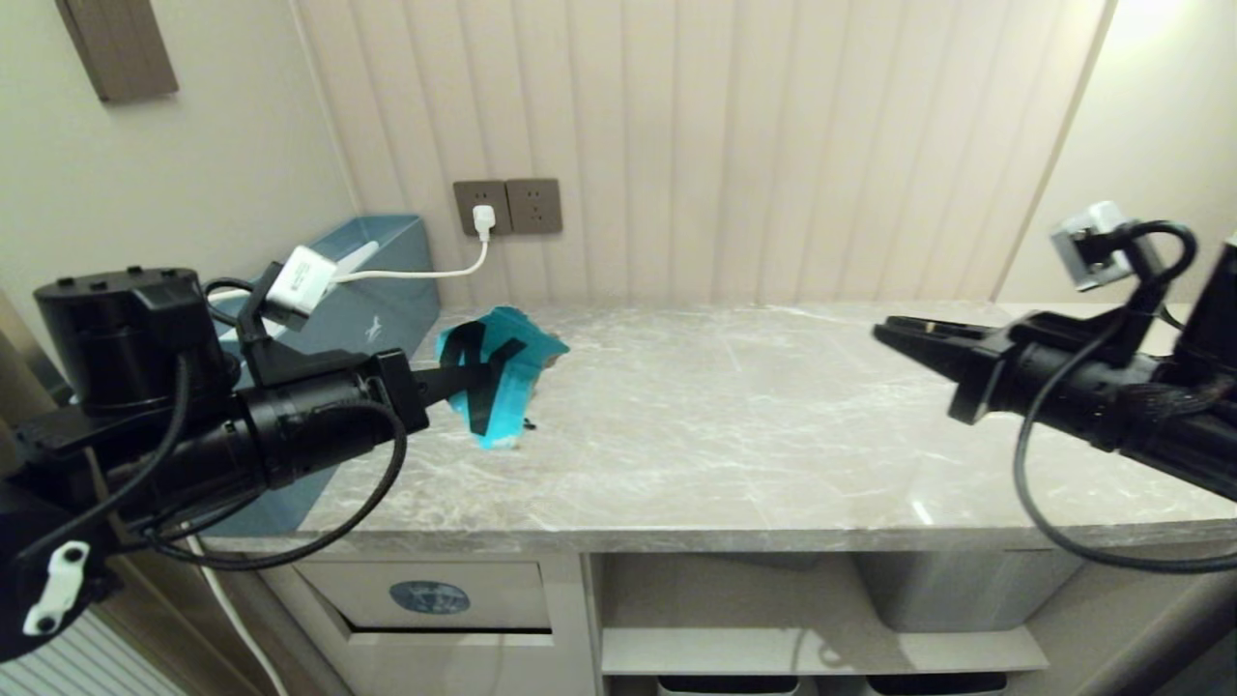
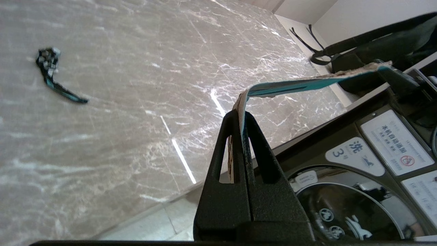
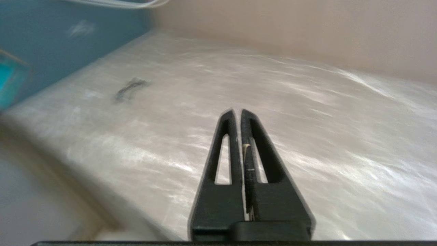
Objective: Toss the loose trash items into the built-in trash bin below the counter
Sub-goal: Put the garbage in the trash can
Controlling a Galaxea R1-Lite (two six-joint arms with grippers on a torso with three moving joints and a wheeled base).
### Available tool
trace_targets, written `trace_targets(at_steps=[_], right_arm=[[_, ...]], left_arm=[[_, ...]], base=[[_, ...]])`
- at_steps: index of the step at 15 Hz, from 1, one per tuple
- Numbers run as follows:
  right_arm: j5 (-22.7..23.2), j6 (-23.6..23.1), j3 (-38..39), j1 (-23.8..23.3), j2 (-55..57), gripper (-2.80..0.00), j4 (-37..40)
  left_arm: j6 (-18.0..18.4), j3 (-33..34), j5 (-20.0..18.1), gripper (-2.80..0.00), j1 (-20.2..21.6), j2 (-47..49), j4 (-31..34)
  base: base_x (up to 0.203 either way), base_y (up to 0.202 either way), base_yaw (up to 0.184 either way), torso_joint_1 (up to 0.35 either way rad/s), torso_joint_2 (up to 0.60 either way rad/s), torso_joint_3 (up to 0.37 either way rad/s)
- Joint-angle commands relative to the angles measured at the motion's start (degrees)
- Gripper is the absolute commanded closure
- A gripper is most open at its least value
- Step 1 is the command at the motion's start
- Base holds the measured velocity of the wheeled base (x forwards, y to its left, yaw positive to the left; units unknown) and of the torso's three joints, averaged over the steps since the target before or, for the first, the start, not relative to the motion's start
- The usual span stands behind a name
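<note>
Turquoise cardboard scrap [image 1: 501,385] is clamped in the left gripper [image 1: 474,372], held above the counter [image 1: 734,435]; bin flap [image 1: 430,596] lies at six o'clock, below the counter edge, nearer this arm; right gripper [image 1: 894,333] is closed, empty, at three o'clock.

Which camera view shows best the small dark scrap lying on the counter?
The left wrist view: the small dark scrap lies sharp on the bare counter. The right wrist view shows only a smear; in the head view it is a speck beside the turquoise cardboard.
</note>
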Motion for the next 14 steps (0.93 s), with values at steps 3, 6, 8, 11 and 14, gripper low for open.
trace_targets(at_steps=[3, 6, 8, 11, 14], right_arm=[[-3.6, -0.8, 19.7, -13.1, -18.8, 0.00, 0.1], [-5.7, -2.0, 37.3, -15.0, -32.4, 0.00, 5.6], [-6.7, -3.1, 39.4, -15.4, -45.4, 0.00, 19.4], [-10.2, -4.3, 36.4, -15.5, -63.7, 0.00, 44.6], [-14.7, -5.7, 37.3, -15.5, -69.6, 0.00, 47.2]], left_arm=[[1.8, 0.4, -0.3, 0.00, -0.1, -0.6, -5.3], [1.9, 4.9, -0.1, 0.00, -0.1, -2.4, -12.8], [2.2, 7.6, 1.0, 0.00, 0.2, -5.8, -13.5], [5.4, 9.4, 13.9, 0.00, 2.0, -9.0, -13.8], [7.8, 12.8, 16.2, 0.00, 5.3, -14.4, -13.9]], base=[[0.000, 0.000, 0.000, 0.000, 0.00, 0.000], [0.000, 0.000, 0.000, 0.000, 0.00, 0.000], [0.000, 0.000, 0.000, 0.000, 0.00, 0.000], [0.000, 0.000, 0.000, 0.000, 0.00, 0.000], [0.000, 0.000, 0.000, 0.000, 0.00, 0.000]])
